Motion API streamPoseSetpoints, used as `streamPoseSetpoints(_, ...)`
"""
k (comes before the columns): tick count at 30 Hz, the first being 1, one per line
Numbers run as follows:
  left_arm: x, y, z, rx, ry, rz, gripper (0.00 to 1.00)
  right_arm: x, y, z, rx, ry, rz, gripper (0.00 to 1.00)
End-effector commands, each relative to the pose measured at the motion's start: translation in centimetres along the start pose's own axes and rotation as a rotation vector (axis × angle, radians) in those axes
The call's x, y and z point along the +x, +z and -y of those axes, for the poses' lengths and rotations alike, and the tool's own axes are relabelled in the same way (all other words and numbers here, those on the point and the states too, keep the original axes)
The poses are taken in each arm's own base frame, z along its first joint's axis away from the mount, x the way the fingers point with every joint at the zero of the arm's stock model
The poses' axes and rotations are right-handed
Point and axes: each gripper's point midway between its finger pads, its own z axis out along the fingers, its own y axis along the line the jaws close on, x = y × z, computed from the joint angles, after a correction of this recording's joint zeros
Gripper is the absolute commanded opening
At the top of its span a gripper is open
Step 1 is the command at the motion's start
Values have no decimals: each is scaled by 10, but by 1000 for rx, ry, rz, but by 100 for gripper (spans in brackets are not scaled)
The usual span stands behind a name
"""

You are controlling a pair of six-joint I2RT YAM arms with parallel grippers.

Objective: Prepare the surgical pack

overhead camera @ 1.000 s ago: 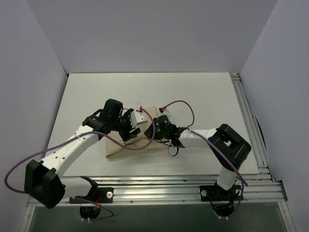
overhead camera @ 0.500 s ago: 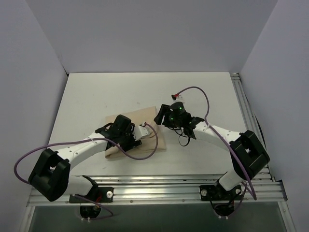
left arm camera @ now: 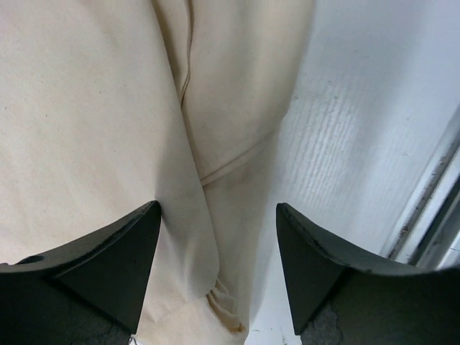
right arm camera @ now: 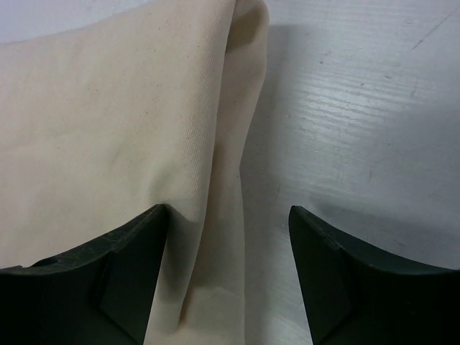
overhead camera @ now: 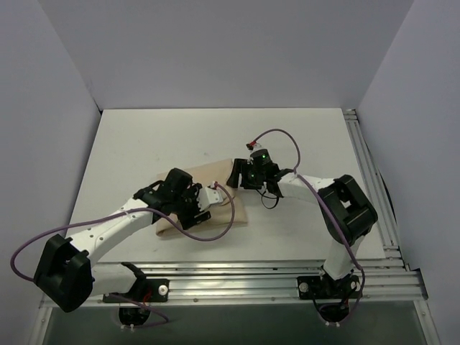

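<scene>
The surgical pack (overhead camera: 215, 172) is a folded tan cloth bundle lying flat on the white table, left of centre. My left gripper (overhead camera: 208, 200) hovers low over its near right part. In the left wrist view it stands open (left arm camera: 218, 208), with the cloth's folded layers and a frayed corner (left arm camera: 223, 309) below the gap. My right gripper (overhead camera: 236, 175) is at the pack's far right edge. It is open (right arm camera: 227, 210) and straddles the pack's rounded fold (right arm camera: 223, 165), its left finger (right arm camera: 122, 273) over cloth, its right finger (right arm camera: 359, 280) over bare table.
Aluminium rails run along the table's right side (overhead camera: 366, 172) and near edge (overhead camera: 237, 277); one shows in the left wrist view (left arm camera: 431, 215). White walls close in the left, back and right. Purple cables (overhead camera: 277, 136) loop off both arms.
My right gripper has opened and let go of the cloth, then moved to the pack's far right edge. The left arm has come down lower over the pack, which now lies flatter.
</scene>
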Motion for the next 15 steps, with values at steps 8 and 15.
streamPoseSetpoints(8,-73,-73,-16,34,-111,207,72,4,2,-12,-126,8,29,47)
streamPoseSetpoints(15,3,-32,-74,-223,-207,-52,42,10,0,-12,-135,4,14,43)
